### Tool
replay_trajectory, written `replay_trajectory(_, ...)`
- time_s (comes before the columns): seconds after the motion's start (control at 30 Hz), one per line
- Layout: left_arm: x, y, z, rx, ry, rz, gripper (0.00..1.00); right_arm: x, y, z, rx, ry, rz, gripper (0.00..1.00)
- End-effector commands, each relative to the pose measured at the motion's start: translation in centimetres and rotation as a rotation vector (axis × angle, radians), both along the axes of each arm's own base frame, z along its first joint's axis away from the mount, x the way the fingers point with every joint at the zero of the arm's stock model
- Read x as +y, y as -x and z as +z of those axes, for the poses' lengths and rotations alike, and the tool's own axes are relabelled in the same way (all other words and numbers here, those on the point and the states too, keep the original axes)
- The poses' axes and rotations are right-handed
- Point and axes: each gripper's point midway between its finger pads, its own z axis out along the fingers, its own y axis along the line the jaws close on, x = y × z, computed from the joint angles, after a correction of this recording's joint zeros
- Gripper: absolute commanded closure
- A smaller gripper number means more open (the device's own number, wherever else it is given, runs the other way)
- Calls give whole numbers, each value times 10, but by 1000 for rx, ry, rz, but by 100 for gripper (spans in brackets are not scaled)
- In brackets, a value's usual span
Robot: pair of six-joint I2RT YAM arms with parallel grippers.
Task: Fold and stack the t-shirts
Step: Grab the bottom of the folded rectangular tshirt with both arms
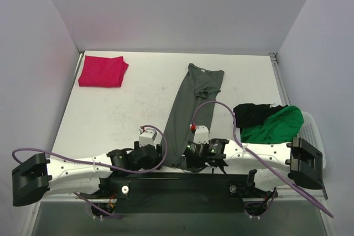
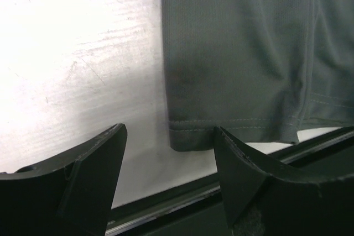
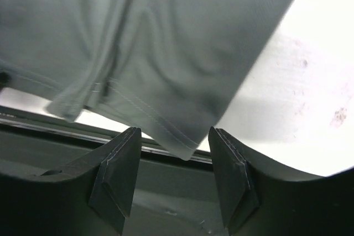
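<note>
A dark grey-green t-shirt [image 1: 191, 111] lies on the table, folded lengthwise into a long strip, collar far and hem near. At its near left hem corner [image 2: 191, 136] my left gripper [image 1: 164, 157] stands open, the corner lying between the two black fingers [image 2: 94, 169] with no contact visible. My right gripper [image 1: 187, 156] is open at the near right hem corner [image 3: 185, 148], which hangs between its pads [image 3: 124, 164] without being pinched. A magenta-red t-shirt [image 1: 102, 71] lies folded at the far left. Black [image 1: 253, 113] and bright green [image 1: 276, 125] t-shirts lie bunched in the basket.
A white plastic basket [image 1: 312, 131] sits at the right edge of the table. The dark rail at the table's near edge [image 2: 166, 200] runs just below both hem corners. Grey walls enclose the table on three sides.
</note>
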Motion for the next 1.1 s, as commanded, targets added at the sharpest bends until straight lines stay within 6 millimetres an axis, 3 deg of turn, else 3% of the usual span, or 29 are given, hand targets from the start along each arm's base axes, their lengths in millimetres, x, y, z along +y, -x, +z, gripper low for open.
replay_trajectory(0.0,-3,3,-5,27,22,-1,25,-21,8,-12,17,51,-76,48)
replay_trajectory(0.27,-6,7,-15,54,37,-7,28,-23,19,-21,43,60,-88,51)
replay_trajectory(0.8,-4,14,-21,81,79,-9,50,-30,29,-37,70,77,-110,59)
replay_trajectory(0.9,-4,14,-22,81,82,-6,58,-31,29,-39,71,80,-113,63)
replay_trajectory(1.07,0,15,-25,85,71,-2,69,-34,30,-42,72,83,-120,80)
